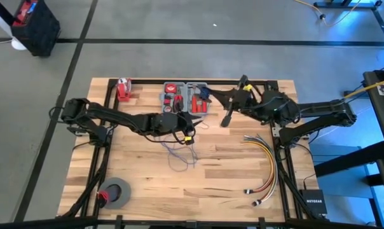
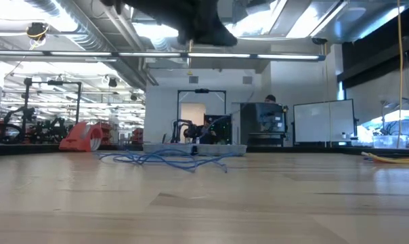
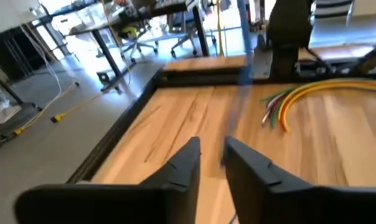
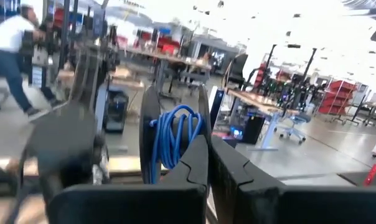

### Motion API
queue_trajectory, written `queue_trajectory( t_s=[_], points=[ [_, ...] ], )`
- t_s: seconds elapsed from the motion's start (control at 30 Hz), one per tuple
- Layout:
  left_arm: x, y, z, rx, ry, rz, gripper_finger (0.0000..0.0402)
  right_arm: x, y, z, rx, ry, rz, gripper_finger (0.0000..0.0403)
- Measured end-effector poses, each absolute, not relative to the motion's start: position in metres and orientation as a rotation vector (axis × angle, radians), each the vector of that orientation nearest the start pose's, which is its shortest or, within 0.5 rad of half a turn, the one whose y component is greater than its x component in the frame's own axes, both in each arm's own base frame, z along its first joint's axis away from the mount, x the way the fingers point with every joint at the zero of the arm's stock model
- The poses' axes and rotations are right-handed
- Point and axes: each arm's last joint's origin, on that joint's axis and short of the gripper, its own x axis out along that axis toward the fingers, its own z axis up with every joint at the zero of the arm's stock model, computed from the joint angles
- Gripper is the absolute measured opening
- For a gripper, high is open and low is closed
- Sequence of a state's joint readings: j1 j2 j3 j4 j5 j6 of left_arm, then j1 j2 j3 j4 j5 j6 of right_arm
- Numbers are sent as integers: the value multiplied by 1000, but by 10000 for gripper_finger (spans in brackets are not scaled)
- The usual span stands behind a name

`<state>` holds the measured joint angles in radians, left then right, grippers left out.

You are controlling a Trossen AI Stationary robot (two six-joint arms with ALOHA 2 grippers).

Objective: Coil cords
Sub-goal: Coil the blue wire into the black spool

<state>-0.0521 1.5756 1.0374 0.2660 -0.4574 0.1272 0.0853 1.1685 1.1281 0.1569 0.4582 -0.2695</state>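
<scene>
Your left claw [image 1: 189, 131] hangs well above the loose cords [image 1: 179, 151], with a small gap between its fingers and nothing held that I can see; your right claw [image 1: 227, 121], fingers closed, waits high up with coiled blue cord at its fingertips. The cords lie in front of the tool case on the desk [image 1: 147, 184], and I think a strand can catch on a finger and spoil the coil. The case holds red and dark tools.

Two dark jointed arms, each claw [image 3: 211, 163] with matte black blocky fingers.
</scene>
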Motion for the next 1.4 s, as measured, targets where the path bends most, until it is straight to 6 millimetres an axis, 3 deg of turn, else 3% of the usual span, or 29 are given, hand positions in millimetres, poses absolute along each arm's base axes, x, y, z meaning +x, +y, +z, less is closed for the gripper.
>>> queue_trajectory(
  t_s=[0.2,0.77,0.9,1.1,1.4],
  points=[
    [353,-6,271,184,277,384,104,257,9,406,-239,-54,-384,5],
    [349,-13,280,247,258,349,106,259,9,403,-249,-31,-375,5],
    [349,-13,280,246,255,349,86,259,9,402,-249,-27,-374,5],
    [348,-12,280,269,265,346,12,259,9,402,-250,-26,-374,5],
    [339,-4,280,311,365,474,4,260,11,398,-253,0,-317,5]
  ],
)
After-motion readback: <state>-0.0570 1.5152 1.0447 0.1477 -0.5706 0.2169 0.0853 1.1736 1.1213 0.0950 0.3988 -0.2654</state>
